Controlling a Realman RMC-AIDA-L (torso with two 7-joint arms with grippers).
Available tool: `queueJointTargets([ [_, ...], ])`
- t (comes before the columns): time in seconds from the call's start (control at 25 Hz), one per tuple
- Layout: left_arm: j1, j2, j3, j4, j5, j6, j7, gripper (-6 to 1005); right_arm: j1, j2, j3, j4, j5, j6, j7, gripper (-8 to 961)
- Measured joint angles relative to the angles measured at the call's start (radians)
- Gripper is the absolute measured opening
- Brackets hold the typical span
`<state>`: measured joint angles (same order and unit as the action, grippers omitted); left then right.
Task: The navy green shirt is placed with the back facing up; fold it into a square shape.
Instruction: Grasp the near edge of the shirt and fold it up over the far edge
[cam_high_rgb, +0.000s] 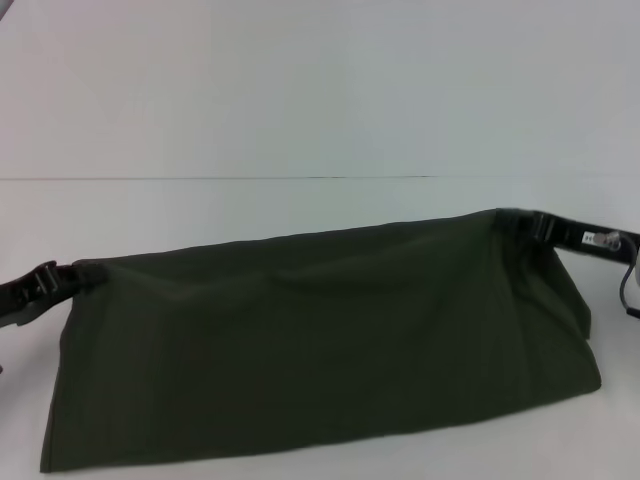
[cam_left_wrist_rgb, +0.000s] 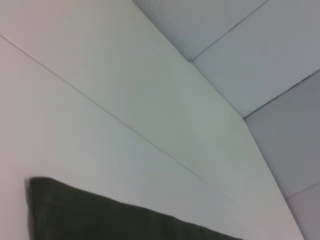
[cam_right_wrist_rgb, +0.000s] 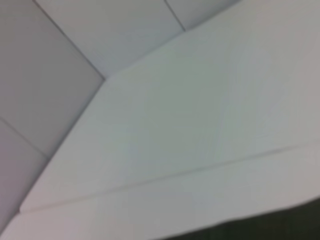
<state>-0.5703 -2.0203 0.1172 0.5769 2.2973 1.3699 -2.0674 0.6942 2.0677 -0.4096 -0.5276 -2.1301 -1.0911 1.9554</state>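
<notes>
In the head view, the left tool (cam_high_rgb: 60, 280) is grasping the navy green shirt (cam_high_rgb: 320, 340) at its upper left corner, and the right tool (cam_high_rgb: 520, 222) is clenching on the upper right corner, a little higher. Between them the cloth is hanging as a broad sheet, its lower hem resting on the white table (cam_high_rgb: 300, 120). My judgement: with the right side raised more than the left, the fold could be landing skewed, and a thin pinch could be slipping and dropping a corner. A small pale label is showing on the right arm, too small to read.

In the left wrist view, a shirt edge (cam_left_wrist_rgb: 100, 215) is held up above the table (cam_left_wrist_rgb: 125, 90); no writing is showing.

In the right wrist view, only a dark sliver of shirt (cam_right_wrist_rgb: 280, 227) is showing along the table (cam_right_wrist_rgb: 200, 110), with no marks.
</notes>
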Motion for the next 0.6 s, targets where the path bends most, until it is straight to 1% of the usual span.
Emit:
queueJointTargets([
  [0.08,-0.004,0.000,0.000,0.000,-0.004,-0.019,0.001,43,0.000,-0.002,-0.001,0.000,0.033,0.011,0.000,52],
  [0.24,-0.006,-0.010,0.003,-0.001,-0.049,-0.069,0.018,44,0.005,-0.003,-0.002,0.015,0.094,0.066,0.002,52],
  [0.4,-0.012,-0.023,0.004,-0.010,-0.086,-0.131,0.050,44,0.020,0.009,-0.020,0.025,0.111,0.141,0.001,52],
  [0.48,-0.015,-0.032,0.004,-0.015,-0.100,-0.167,0.073,44,0.029,0.016,-0.055,0.035,0.112,0.190,0.000,52],
  [0.6,-0.019,-0.050,0.004,-0.018,-0.120,-0.223,0.107,45,0.043,0.022,-0.099,0.061,0.112,0.253,-0.008,52],
])
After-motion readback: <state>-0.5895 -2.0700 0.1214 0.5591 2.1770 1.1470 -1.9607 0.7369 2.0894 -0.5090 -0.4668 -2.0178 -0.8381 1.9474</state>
